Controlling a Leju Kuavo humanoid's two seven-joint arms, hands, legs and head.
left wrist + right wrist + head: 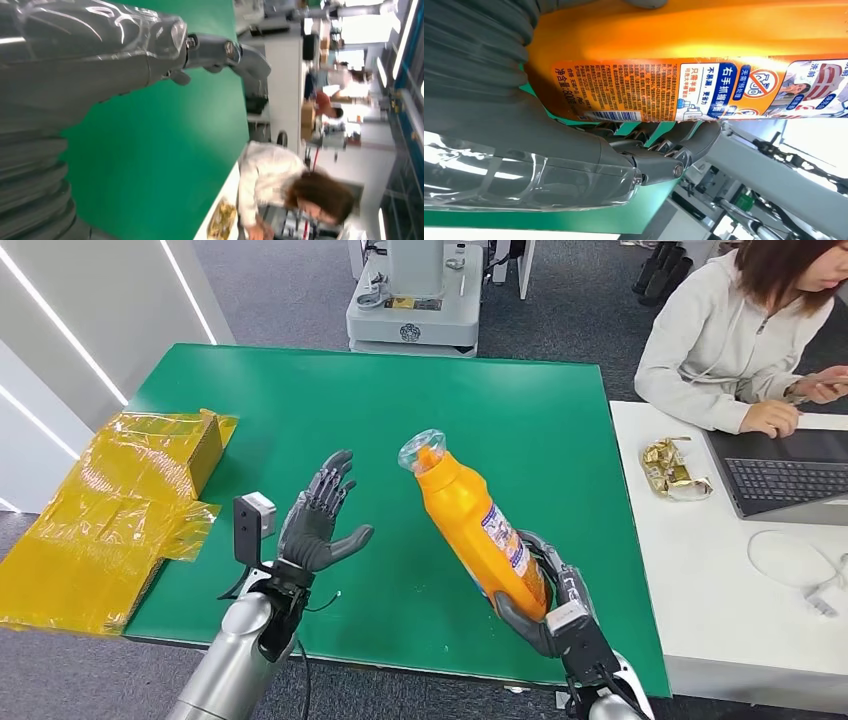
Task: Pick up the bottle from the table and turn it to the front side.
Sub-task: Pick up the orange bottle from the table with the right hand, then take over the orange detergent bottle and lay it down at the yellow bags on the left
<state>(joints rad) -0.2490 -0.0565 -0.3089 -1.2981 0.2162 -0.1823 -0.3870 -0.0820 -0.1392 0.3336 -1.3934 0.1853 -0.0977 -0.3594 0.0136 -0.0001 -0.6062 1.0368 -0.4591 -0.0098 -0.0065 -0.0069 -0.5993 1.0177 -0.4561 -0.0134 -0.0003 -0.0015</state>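
Two hands are being shown over the green desk [300, 390], whose near edge is running just below both wrists. The right hand [545, 605] is being kept close to the desk's near right corner, with the white desk [700, 570] lying just beyond that edge. The orange bottle [475, 525] is being held in this hand, raised off the green surface and tilted, its clear cap [422, 450] leaning away from the robot and toward the left. Its base is being wrapped by the fingers [515, 620], which are curled closed around the lower body; in the right wrist view the printed label [664, 90] is being pressed against them. A wide stretch of bare green is lying open beyond the bottle and between the two hands.

The left hand [320, 520] is being held up with the palm turned toward the bottle, its fingers [330, 485] spread apart and gripping nothing. Near the desk's left edge a yellow plastic-wrapped box [110, 520] is resting, partly overhanging the side, well apart from the left hand. At the white desk a person [735, 330] is sitting at a laptop [780, 475], beside a crumpled gold wrapper [672, 468] and a white cable [800, 565].
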